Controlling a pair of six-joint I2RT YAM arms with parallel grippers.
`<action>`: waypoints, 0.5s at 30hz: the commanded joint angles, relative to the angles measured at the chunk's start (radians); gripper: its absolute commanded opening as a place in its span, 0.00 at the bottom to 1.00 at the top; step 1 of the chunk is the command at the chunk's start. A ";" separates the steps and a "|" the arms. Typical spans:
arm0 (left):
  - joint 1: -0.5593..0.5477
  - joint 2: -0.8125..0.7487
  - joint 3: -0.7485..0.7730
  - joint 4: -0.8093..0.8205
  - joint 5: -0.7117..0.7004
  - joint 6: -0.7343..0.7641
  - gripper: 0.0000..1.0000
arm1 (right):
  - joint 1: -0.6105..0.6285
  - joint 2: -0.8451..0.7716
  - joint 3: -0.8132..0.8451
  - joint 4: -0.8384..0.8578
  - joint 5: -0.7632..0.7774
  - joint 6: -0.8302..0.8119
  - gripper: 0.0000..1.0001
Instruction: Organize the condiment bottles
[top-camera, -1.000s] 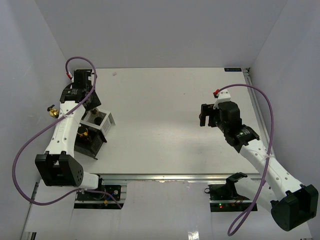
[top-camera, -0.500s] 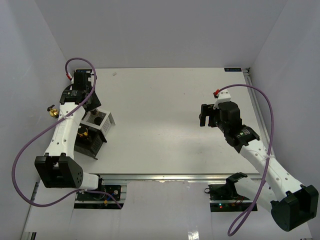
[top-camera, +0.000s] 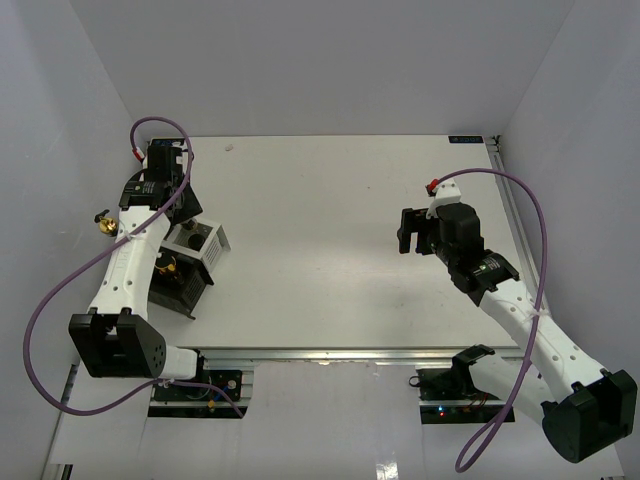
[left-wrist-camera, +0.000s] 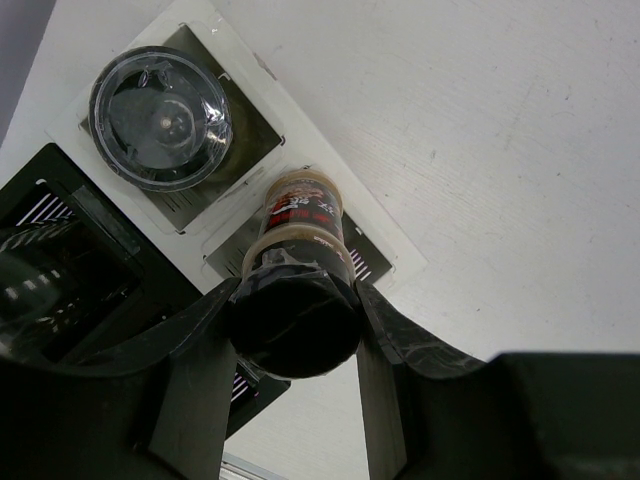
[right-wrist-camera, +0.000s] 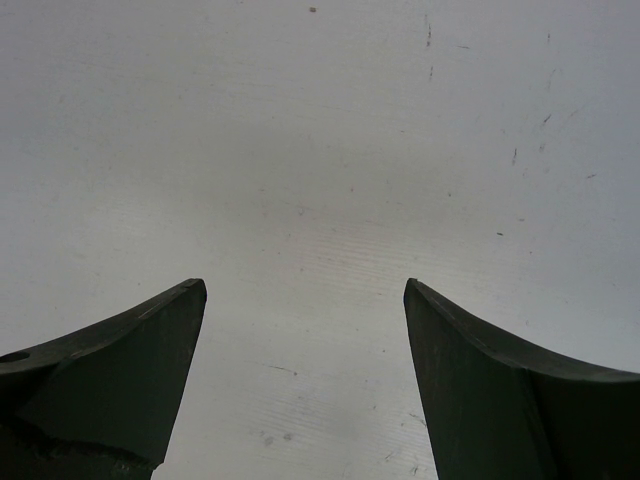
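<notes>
Your left gripper (left-wrist-camera: 297, 300) is clamping narrowly on the black cap of the slim dark yellow-labelled bottle (left-wrist-camera: 303, 210). The bottle is hanging over the white part of the rack (left-wrist-camera: 398, 265) by the left edge of the bench (right-wrist-camera: 320, 120), toward the near-left corner. Its base is lying close to the divider next to the compartment where the squat clear jar with grey lid (left-wrist-camera: 160, 118) is resting. From the wrist view you cannot tell whether that base is inside the free cell or riding on the rim. If you are letting go with the base on the rim, the bottle is likely tipping, either against the jar or out over the rack's edge onto the bench. Pressing down while misaligned is risking a sideways shove of the rack, jostling the tall clear square bottle with gold cap (top-camera: 171, 266) in the black section. Your right gripper (right-wrist-camera: 304, 290) is hanging wide and empty over the bench toward the right edge, well apart, so it is giving the rack no support.
</notes>
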 joint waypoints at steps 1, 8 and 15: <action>0.006 -0.028 0.017 -0.050 -0.016 0.001 0.00 | -0.004 -0.008 0.000 0.039 -0.004 -0.006 0.87; 0.006 -0.032 -0.004 -0.058 -0.026 -0.001 0.00 | -0.004 -0.002 0.005 0.036 -0.009 -0.005 0.87; 0.006 -0.013 0.022 -0.070 -0.052 0.008 0.00 | -0.003 0.001 0.003 0.036 -0.010 -0.005 0.87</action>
